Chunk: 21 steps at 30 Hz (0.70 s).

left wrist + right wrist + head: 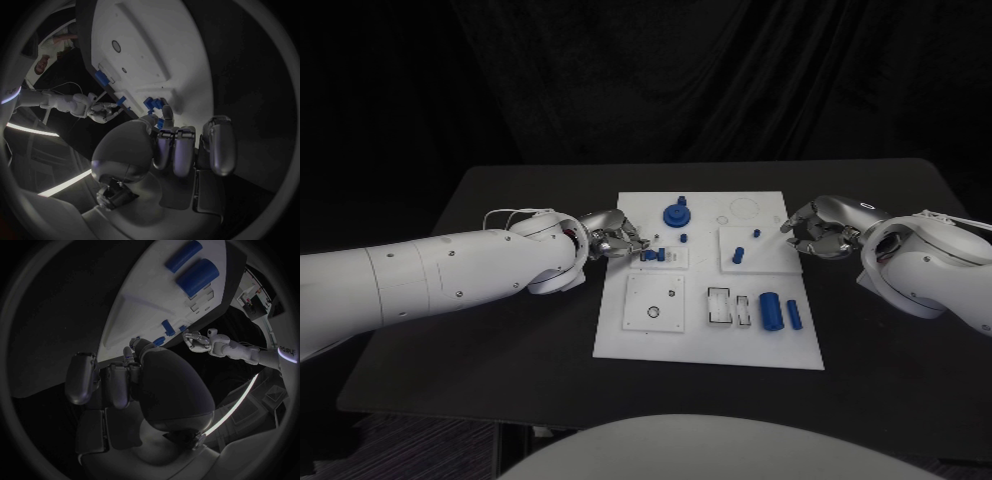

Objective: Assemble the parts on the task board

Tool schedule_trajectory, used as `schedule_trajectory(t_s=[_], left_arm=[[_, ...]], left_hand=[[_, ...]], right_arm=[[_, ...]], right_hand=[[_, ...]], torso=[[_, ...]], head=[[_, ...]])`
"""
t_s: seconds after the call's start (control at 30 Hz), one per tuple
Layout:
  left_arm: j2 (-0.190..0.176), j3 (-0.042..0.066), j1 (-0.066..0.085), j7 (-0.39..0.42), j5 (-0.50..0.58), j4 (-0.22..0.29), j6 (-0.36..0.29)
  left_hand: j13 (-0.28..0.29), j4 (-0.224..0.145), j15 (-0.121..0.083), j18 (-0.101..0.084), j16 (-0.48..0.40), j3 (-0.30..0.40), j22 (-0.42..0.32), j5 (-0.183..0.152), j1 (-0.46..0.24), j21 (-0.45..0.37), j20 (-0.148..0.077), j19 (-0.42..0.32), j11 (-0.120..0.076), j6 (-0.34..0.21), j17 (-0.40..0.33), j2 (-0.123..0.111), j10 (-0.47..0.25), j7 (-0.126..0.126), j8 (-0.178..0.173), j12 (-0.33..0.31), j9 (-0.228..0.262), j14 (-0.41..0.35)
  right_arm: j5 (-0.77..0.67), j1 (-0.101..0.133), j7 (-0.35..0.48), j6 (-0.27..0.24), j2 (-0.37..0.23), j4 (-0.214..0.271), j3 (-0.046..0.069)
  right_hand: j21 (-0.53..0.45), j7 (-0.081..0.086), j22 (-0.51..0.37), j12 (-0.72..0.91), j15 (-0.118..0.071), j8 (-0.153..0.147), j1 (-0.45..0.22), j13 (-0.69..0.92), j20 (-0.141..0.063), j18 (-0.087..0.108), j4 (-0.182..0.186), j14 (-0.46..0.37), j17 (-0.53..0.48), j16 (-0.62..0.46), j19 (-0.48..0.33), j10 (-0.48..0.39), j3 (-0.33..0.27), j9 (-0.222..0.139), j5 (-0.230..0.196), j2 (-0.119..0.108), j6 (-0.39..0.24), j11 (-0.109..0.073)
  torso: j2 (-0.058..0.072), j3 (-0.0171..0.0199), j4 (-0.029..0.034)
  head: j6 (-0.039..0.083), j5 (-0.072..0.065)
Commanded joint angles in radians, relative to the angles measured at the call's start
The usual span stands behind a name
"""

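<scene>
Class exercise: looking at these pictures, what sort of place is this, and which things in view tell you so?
Most likely a robotics lab or test cell. A white task board with small blue parts lies on a black table against a dark curtain, and the robot's left hand and right hand work at its edges.
</scene>
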Motion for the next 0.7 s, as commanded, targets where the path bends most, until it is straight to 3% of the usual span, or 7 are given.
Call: schedule_trajectory(t_s=[0.03,0.17,0.27,0.4,0.43,0.53,0.7], left_arm=[[-0.013,0.001,0.0,0.23,0.003,0.012,-0.162],[-0.03,0.001,0.0,0.339,0.003,0.018,-0.21],[-0.043,0.001,0.0,0.403,-0.027,0.015,-0.205],[-0.046,0.001,0.0,0.428,-0.12,-0.002,-0.152],[-0.044,0.001,0.0,0.428,-0.138,-0.009,-0.131],[-0.036,0.001,0.0,0.422,-0.169,-0.025,-0.082],[-0.021,0.001,0.0,0.394,-0.19,-0.042,-0.04]], left_hand=[[0.262,-0.04,0.003,-0.01,0.007,0.039,0.196,0.013,0.087,0.0,0.004,0.015,0.007,-0.037,0.263,-0.045,0.106,0.006,0.002,0.003,0.025,0.106],[0.262,-0.072,0.015,-0.013,0.007,0.091,0.2,0.01,0.169,0.013,0.013,0.016,0.021,-0.085,0.263,-0.073,0.106,0.023,-0.031,0.003,0.012,0.106],[0.262,-0.1,0.03,-0.018,0.007,0.147,0.205,-0.015,0.239,0.034,0.026,0.019,0.038,-0.142,0.263,-0.093,0.106,0.055,-0.097,0.003,-0.038,0.106],[0.262,-0.124,0.045,-0.028,0.007,0.264,0.219,-0.186,0.301,0.086,0.047,0.033,0.057,-0.201,0.263,-0.126,0.106,0.077,-0.205,0.003,-0.158,0.106],[0.262,-0.129,0.049,-0.03,0.007,0.279,0.223,-0.203,0.309,0.099,0.049,0.038,0.057,-0.203,0.263,-0.138,0.106,0.077,-0.221,0.003,-0.187,0.106],[0.262,-0.129,0.055,-0.036,0.007,0.285,0.23,-0.268,0.317,0.126,0.055,0.048,0.063,-0.242,0.263,-0.158,0.106,0.085,-0.224,0.003,-0.295,0.106],[0.262,-0.13,0.064,-0.038,0.007,0.232,0.233,-0.301,0.327,0.139,0.064,0.051,0.072,-0.237,0.263,-0.16,0.106,0.094,-0.223,0.003,-0.466,0.106]], right_arm=[[-0.002,-0.002,-0.014,0.004,-0.003,0.002,0.001],[-0.002,-0.002,-0.014,0.004,-0.006,0.002,0.001],[-0.002,-0.002,-0.014,0.003,-0.007,0.002,0.001],[-0.002,-0.003,-0.013,0.003,-0.007,0.002,0.001],[-0.002,-0.003,-0.012,0.003,-0.007,0.002,0.001],[-0.002,-0.003,-0.012,0.003,-0.006,0.001,0.001],[-0.002,-0.003,-0.01,0.003,-0.005,0.002,0.001]], right_hand=[[-0.005,0.0,0.17,-0.006,0.007,-0.003,-0.009,0.069,0.001,0.0,0.001,0.069,0.125,-0.005,-0.004,-0.004,0.005,-0.001,0.005,0.002,0.006,0.0],[-0.005,0.0,0.17,-0.006,0.007,-0.003,-0.009,0.069,0.001,0.0,0.001,0.069,0.125,-0.005,-0.004,-0.004,0.005,-0.001,0.005,0.002,0.006,0.0],[-0.005,0.0,0.17,-0.006,0.007,-0.003,-0.009,0.069,0.001,0.0,0.001,0.069,0.125,-0.005,-0.004,-0.004,0.005,-0.001,0.005,0.002,0.006,0.0],[-0.006,0.001,0.17,-0.007,0.007,-0.003,-0.009,0.068,0.001,0.0,-0.001,0.069,0.125,-0.005,-0.004,-0.005,0.008,-0.002,0.005,0.002,0.007,0.0],[-0.006,0.001,0.17,-0.007,0.007,-0.003,-0.009,0.068,0.001,0.0,-0.001,0.069,0.125,-0.005,-0.004,-0.005,0.008,-0.002,0.005,0.002,0.007,0.0],[-0.006,0.001,0.17,-0.007,0.007,-0.003,-0.009,0.068,0.001,0.0,-0.001,0.069,0.125,-0.005,-0.004,-0.005,0.008,-0.002,0.005,0.002,0.007,0.0],[-0.006,0.001,0.17,-0.007,0.007,-0.003,-0.009,0.068,0.001,0.0,-0.001,0.069,0.125,-0.005,-0.004,-0.005,0.008,-0.002,0.005,0.002,0.007,0.0]], torso=[[0.0,0.0,-0.0001],[0.0,0.0,0.0007],[0.0,-0.0002,0.0011],[0.0,-0.0005,0.0],[0.0,-0.0001,-0.0006],[0.0,0.0002,0.0002],[0.0,0.0002,0.0006]], head=[[0.0,-0.003],[0.0,-0.007],[0.0,-0.007],[0.0,-0.005],[0.0,-0.004],[0.0,-0.004],[0.0,-0.007]])
